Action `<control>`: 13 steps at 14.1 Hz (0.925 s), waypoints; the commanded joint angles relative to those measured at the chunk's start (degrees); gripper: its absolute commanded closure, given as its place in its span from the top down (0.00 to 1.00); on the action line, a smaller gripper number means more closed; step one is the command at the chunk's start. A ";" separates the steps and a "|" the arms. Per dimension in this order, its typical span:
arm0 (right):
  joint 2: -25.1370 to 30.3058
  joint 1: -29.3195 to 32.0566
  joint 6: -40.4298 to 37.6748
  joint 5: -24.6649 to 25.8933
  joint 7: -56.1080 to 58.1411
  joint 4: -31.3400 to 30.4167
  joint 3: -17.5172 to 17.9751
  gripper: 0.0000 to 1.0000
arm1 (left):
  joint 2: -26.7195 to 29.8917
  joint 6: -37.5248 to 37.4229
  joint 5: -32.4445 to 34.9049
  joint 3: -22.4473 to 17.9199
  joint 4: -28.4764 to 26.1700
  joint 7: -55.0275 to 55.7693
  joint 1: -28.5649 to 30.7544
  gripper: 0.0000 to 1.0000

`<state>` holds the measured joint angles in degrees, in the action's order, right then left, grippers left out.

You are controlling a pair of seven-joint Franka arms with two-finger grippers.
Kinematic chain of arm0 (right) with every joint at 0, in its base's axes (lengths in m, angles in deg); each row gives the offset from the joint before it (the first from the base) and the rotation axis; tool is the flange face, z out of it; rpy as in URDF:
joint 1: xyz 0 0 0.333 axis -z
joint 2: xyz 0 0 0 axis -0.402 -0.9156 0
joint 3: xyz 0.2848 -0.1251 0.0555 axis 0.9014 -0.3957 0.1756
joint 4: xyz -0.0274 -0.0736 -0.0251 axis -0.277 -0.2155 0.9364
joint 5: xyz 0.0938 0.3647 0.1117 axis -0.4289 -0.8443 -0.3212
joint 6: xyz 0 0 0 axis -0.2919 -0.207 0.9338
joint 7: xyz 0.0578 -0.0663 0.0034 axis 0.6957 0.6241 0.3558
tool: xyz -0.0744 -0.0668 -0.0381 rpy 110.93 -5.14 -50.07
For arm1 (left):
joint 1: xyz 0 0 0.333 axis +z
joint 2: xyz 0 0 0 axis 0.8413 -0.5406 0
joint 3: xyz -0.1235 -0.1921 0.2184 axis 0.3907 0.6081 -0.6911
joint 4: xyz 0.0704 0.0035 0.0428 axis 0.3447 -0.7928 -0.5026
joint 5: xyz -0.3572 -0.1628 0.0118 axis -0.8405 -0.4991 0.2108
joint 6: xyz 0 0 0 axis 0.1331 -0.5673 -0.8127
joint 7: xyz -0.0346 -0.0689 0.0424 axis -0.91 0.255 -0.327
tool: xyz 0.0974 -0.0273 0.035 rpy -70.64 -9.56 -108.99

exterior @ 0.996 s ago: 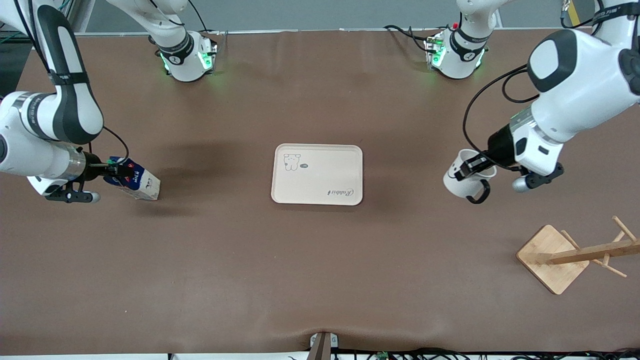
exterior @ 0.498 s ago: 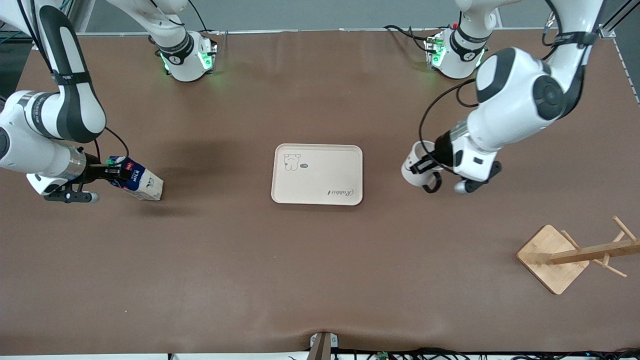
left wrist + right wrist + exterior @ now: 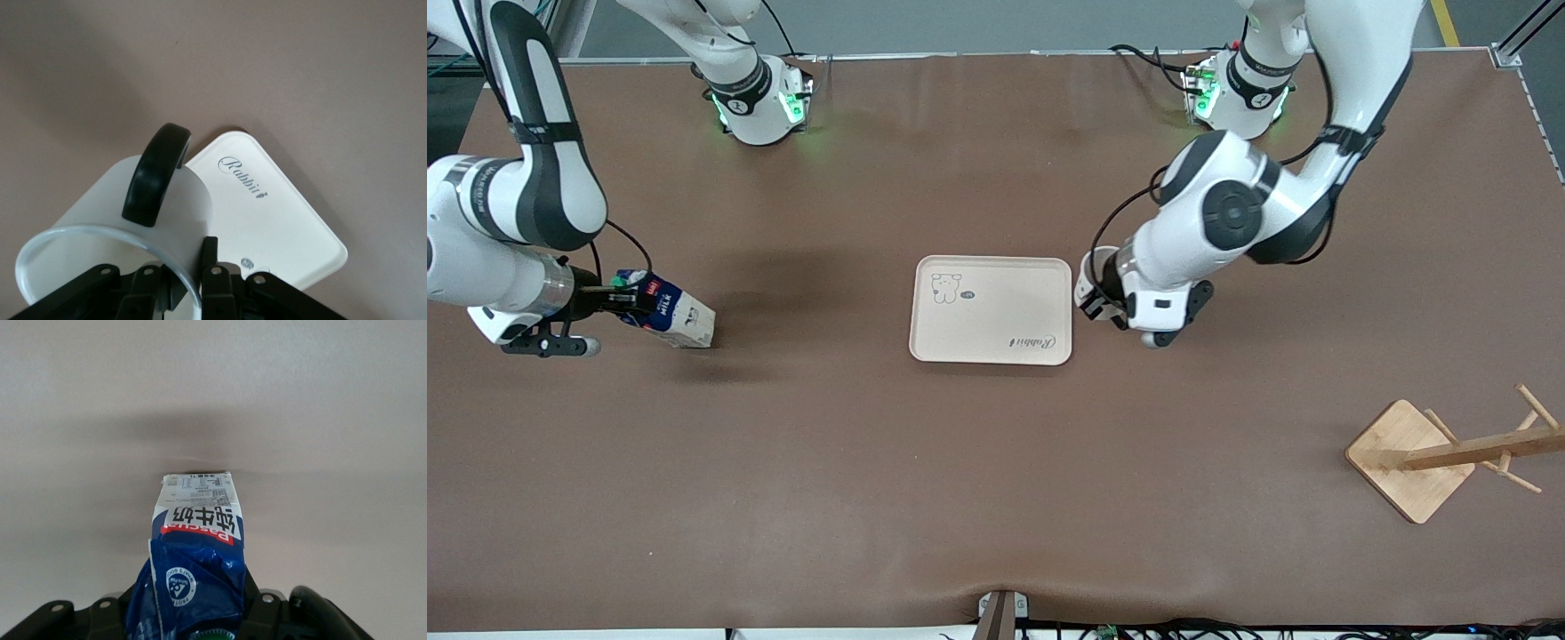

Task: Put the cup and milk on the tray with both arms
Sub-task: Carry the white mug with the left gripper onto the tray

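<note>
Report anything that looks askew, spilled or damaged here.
The milk carton leans tilted in the right gripper, its gable top creased where the fingers pinch it. The cup hangs tipped from the left gripper, beside the tray. Nothing spilled.

Left hand (image 3: 1096, 300) clamped nearly shut, right hand (image 3: 618, 300) half open around the milk carton, arms extended.

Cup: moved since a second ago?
Yes. The cup, held in the left end effector, has travelled from the left arm's end of the table toward the tray and now sits right beside its edge.
</note>
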<state>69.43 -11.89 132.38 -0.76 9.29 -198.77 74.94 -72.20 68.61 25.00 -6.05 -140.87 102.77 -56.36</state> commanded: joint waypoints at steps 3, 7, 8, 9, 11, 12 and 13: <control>0.53 0.75 -8.19 -0.85 0.29 7.07 0.68 0.00 | -8.79 2.78 3.38 -0.74 4.35 9.55 -4.69 0.00; -2.19 0.84 -15.33 -0.85 -0.67 17.35 0.60 0.00 | -11.61 5.59 3.38 -1.01 3.74 12.46 -6.72 0.00; -2.46 0.75 -15.42 -0.85 -2.24 18.94 0.68 0.00 | -12.05 5.59 3.47 -1.01 3.30 12.46 -6.72 0.00; -2.55 0.41 -15.51 -0.94 -4.00 20.09 0.86 0.00 | -12.58 6.55 3.55 -1.01 2.69 12.46 -6.72 0.00; -2.55 -1.08 -16.03 -0.94 -6.90 22.46 0.95 0.00 | -13.63 8.66 3.73 -1.01 1.71 12.37 -6.72 0.00; -2.55 -1.88 -16.90 -0.94 -7.09 23.86 0.95 0.00 | -14.24 9.63 3.73 -1.01 1.63 12.37 -6.81 0.00; -2.64 -2.67 -18.39 -0.94 -7.18 25.97 0.95 0.00 | -14.86 10.33 3.82 -1.01 1.62 12.29 -6.89 0.00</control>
<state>68.08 -13.12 117.21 -1.01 3.92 -177.89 75.62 -85.80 76.96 27.30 -6.96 -139.35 113.95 -62.74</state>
